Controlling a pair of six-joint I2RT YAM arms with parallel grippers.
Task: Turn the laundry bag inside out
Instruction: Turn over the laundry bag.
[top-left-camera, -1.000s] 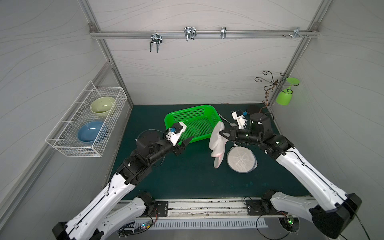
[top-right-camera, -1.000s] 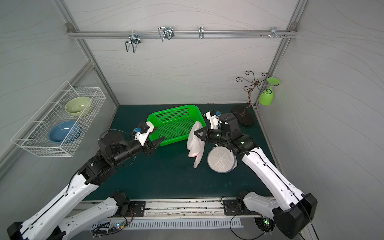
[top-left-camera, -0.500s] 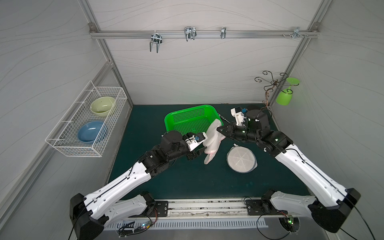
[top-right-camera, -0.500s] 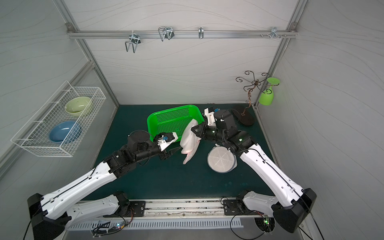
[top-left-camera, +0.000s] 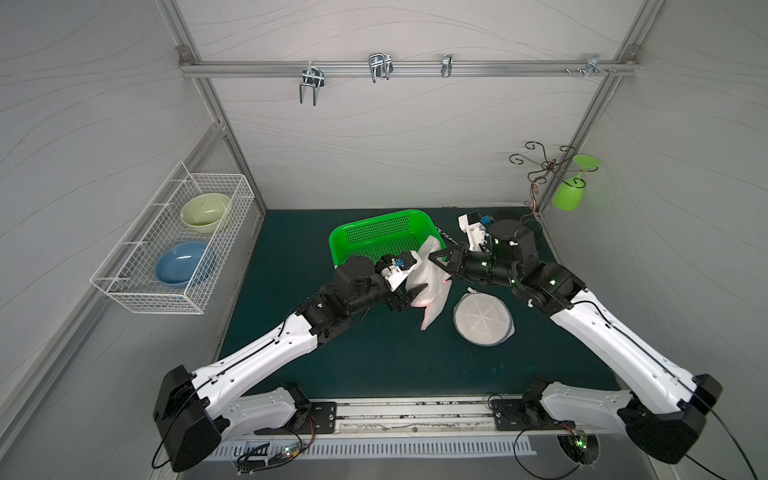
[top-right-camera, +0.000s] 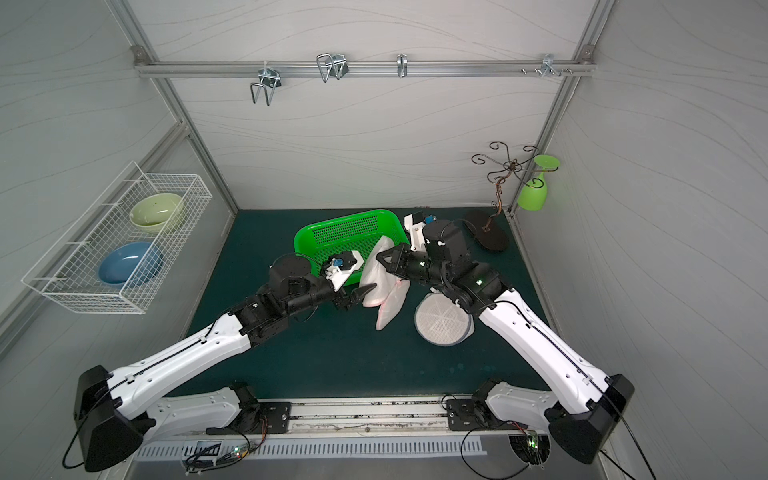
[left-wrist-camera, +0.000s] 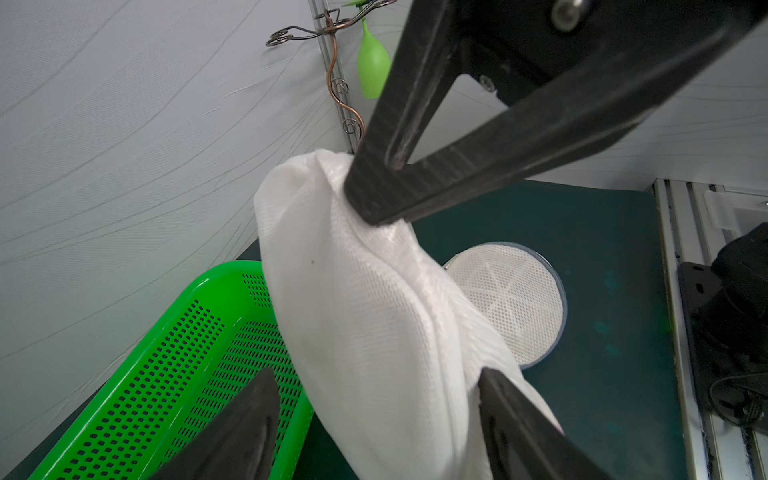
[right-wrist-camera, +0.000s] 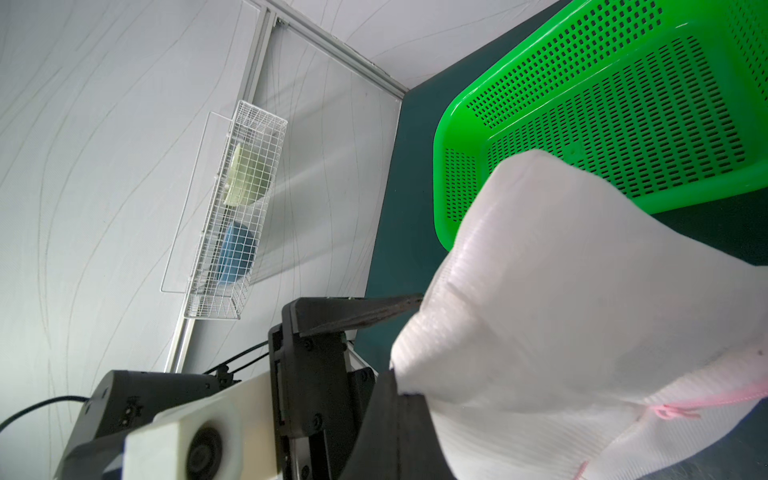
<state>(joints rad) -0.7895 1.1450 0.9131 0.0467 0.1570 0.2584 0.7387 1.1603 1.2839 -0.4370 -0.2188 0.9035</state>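
Right gripper (top-left-camera: 435, 256) pinching laundry bag (top-left-camera: 430, 286) top, hanging it over worktop (top-left-camera: 374, 353) near back edge, beside green basket (top-left-camera: 376, 232). Left gripper (left-wrist-camera: 374, 374) standing spread, straddling bag; advising catching one mesh layer only.

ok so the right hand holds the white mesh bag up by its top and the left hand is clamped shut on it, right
No: the left hand is open, its fingers apart with the white mesh bag between them, as the left wrist view shows. The right hand holds it by its top.
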